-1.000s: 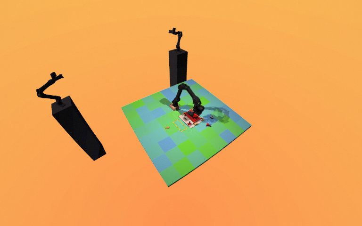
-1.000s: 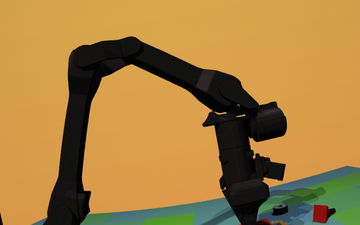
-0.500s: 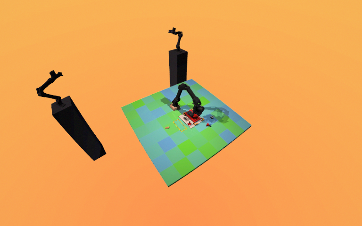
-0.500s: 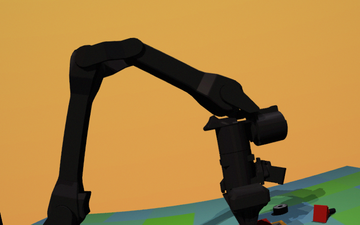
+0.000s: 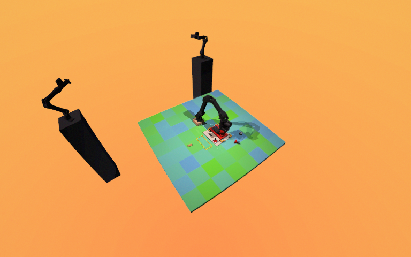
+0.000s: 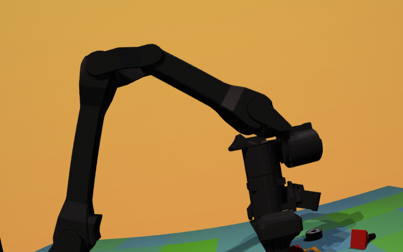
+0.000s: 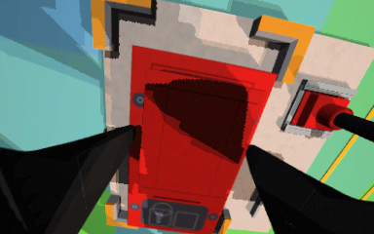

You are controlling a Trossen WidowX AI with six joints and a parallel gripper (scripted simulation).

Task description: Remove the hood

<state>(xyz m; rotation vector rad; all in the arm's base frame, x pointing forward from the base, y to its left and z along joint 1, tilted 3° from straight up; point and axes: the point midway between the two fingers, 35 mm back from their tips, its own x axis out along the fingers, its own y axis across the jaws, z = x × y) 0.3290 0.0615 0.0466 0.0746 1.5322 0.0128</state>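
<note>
While straddling red hood point(image 7: 195, 141) with tool point(image 7: 190, 146) wide open and empty, lower evenly, centre fingers, then close.

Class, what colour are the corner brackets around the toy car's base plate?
Orange corner brackets, clearest in the wrist view.

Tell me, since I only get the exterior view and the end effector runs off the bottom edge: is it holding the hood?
Observer: No. The wrist view shows the end effector open, straddling the red hood, with nothing held.
Operator: Where is the marked area? I can't see it.
Observer: The top view shows a yellow dashed rectangle right beside the car's beige fixture; the hood is not in it.
</note>
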